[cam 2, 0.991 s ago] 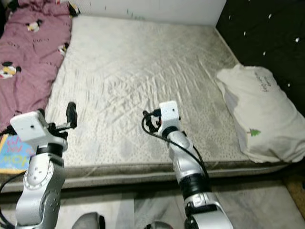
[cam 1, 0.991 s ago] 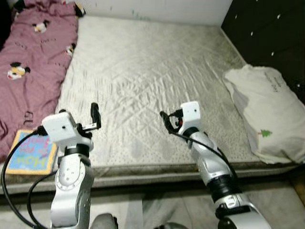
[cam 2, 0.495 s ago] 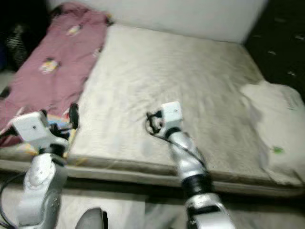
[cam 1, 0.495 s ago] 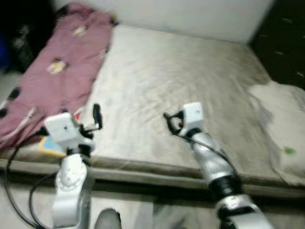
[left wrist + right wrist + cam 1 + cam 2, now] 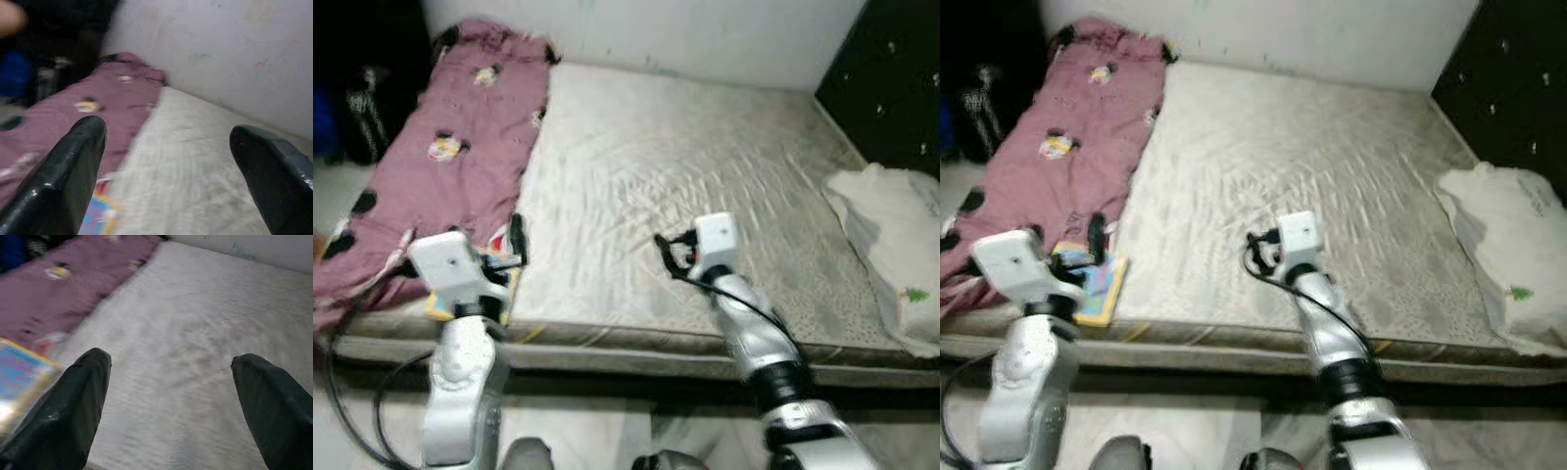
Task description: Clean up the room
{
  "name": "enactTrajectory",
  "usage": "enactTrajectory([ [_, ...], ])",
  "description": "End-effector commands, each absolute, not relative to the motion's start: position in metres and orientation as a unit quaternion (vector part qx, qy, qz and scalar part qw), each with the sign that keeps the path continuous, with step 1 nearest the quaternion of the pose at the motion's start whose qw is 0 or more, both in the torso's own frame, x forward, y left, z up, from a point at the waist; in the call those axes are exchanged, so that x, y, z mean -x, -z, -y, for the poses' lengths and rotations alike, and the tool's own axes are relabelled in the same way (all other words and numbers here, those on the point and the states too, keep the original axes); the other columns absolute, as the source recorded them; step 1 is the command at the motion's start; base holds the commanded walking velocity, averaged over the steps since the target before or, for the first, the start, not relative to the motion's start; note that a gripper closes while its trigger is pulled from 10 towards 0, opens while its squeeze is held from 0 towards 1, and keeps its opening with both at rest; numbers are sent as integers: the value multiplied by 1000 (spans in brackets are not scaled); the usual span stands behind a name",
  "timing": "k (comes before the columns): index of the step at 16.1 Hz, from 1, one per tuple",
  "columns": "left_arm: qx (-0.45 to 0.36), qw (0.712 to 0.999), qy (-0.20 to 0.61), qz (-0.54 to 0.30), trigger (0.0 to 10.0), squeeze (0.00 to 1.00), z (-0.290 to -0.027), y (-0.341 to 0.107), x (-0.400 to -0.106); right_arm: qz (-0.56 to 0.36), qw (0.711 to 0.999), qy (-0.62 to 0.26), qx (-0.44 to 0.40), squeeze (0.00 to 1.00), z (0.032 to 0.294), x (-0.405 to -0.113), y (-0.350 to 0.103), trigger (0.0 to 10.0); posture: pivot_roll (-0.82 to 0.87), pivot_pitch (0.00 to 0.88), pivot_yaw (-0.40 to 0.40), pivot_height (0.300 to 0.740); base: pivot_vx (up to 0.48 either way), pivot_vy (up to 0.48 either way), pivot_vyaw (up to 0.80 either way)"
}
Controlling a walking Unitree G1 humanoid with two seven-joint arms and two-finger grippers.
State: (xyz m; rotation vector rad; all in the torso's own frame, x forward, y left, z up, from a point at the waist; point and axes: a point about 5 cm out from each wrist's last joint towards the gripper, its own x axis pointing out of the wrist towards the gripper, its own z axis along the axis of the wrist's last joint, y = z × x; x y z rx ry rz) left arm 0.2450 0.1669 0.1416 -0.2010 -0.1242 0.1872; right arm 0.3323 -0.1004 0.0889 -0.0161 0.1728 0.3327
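Right now the bed (image 5: 685,186) takes up most of what lies before me, its pale sheet wrinkled, with a pink blanket (image 5: 440,166) printed with small cartoon figures running lengthwise down its left side and a white pillow (image 5: 891,255) against the dark headboard (image 5: 886,88) on the right. Tucked at the blanket's near end, at the mattress edge, lies a colourful children's book (image 5: 1097,279), flat, with a yellow border and bright blue and pink cover (its print is too blurred to read).

That book seems the likeliest thing to tidy first. It sits just beside and slightly below my left gripper (image 5: 516,240), a little to its outer side, its long side running away from me along the bed. My right gripper (image 5: 666,253) hovers over bare sheet near the middle, well apart from the book, so the left arm is the nearer one.

Both of my grippers are spread wide with nothing between the fingers (image 5: 73,171).
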Motion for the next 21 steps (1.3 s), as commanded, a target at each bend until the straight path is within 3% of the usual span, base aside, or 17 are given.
enactTrajectory([
  [1,109,988,-90,66,10000,0,-160,-144,-246,-84,982,-167,12,0,104,-335,-92,10000,128,46,-113,740,0,0,0],
  [6,115,988,-77,75,10000,0,-159,-147,-244,-86,981,-172,12,0,103,-334,-92,10000,128,46,-113,740,0,0,0],
  [18,116,988,-69,74,10000,0,-158,-143,-244,-91,979,-181,15,0,102,-333,-88,10000,128,28,-107,740,316,0,0],
  [21,87,992,-76,41,10000,0,-163,-123,-246,-29,985,-168,14,0,110,-331,-100,10000,113,0,-81,740,0,0,0],
])
